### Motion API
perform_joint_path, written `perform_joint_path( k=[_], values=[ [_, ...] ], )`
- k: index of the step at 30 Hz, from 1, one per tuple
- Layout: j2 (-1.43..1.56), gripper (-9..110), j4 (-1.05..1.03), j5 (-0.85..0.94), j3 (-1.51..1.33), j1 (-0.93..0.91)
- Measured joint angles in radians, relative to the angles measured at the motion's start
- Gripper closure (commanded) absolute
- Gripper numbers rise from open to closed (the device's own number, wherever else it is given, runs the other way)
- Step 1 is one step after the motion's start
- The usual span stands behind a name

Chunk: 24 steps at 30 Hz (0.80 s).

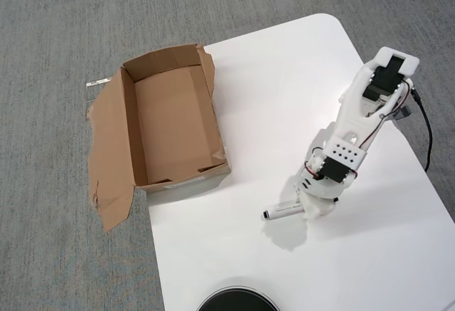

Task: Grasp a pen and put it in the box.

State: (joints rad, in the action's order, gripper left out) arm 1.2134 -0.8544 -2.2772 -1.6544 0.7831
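Note:
The pen (281, 211), white with a dark tip pointing left, lies on the white table (284, 97) in the overhead view. Its right end disappears under my gripper (311, 204), which hangs straight over it at the end of the white arm (355, 126). The wrist body covers the jaws, so I cannot see whether they are closed on the pen. The box (129, 122), brown cardboard with ragged flaps, stands open and empty at the table's left edge, well left of the pen and partly overhanging the carpet.
Grey carpet surrounds the table. A black round object (237, 301) shows at the bottom edge. A black cable (426, 136) runs from the arm's base along the table's right edge.

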Motion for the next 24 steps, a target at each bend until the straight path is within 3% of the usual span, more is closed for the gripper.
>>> perform_joint_path(
  k=[24],
  values=[
    [0.020,101,0.003,0.000,0.000,0.005]
  ],
)
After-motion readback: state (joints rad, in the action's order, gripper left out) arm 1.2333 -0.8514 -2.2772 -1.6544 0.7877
